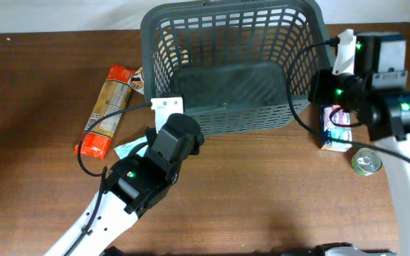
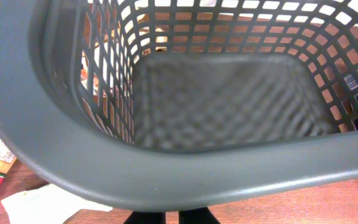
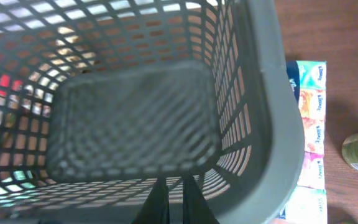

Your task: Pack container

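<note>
At the left gripper (image 2: 173, 215), dark fingers set close with only a slit between, poised at the near-left corner of the large dark grey plastic lattice basket (image 1: 226, 117). Clamped on the rim or merely beside it: impossible to tell. Farthest left on the brown wooden table (image 1: 34, 85), a long orange-and-tan pasta packet (image 1: 107, 110), long axis running near to far with a slight lean rightward. Just nearer and right of it, a small white-and-teal sachet (image 1: 128, 148). Basket at far centre, upright, mouth up, floor bare, long axis left to right. So: far and right of the left gripper, left of the right gripper (image 3: 174, 186). There too, fingers nearly together at the right wall, grip unreadable. Right of the basket, a colourful printed carton (image 1: 335, 131), then a small round green-labelled tin can (image 1: 366, 162), nearer. Likely division: pasta and sachet for the left gripper, carton and can for the right, each a short carry inward over the rim.
</note>
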{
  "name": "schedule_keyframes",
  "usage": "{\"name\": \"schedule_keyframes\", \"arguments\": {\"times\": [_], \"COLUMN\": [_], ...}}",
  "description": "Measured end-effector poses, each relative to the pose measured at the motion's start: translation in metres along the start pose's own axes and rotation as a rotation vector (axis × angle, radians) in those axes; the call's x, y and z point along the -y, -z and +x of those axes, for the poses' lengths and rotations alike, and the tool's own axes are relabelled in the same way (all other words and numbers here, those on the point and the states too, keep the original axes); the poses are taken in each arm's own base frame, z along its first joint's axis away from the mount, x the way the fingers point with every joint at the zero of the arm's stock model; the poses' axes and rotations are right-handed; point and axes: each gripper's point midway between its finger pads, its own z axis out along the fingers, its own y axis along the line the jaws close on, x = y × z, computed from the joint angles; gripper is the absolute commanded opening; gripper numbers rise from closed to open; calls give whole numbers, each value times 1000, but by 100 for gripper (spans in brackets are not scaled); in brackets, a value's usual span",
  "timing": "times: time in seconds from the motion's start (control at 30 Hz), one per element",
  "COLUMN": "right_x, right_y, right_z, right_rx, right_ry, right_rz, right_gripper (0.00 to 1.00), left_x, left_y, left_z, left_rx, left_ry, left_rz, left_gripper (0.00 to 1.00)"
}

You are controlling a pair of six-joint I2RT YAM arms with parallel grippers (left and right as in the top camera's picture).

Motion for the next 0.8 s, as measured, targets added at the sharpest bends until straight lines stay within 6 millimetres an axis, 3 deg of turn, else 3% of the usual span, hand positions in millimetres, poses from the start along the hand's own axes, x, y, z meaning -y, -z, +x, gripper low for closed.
{"name": "schedule_keyframes", "arguments": {"times": [0.17,0.23,0.37,0.6,0.7,0.8], "right_x": [8,6,3,3,1,-2], "right_y": [-39,-45,-42,-38,-28,-1], "right_z": [18,22,34,35,26,1], "right_rx": [-126,-153,-198,-199,-182,-106], "right_ry": [-24,-27,-25,-26,-25,-17], "right_rz": [28,29,30,31,32,44], "right_gripper": [4,4,4,4,3,4], "left_x": [0,1,2,3,0,-10], "left_y": [0,0,0,0,8,36], "left_z": [0,0,-3,-3,-8,-36], "left_rx": [-1,-2,10,11,30,135], "left_ry": [-4,-3,3,0,-13,1], "left_rz": [0,4,11,15,13,6], "left_gripper": [2,2,2,2,2,2]}}
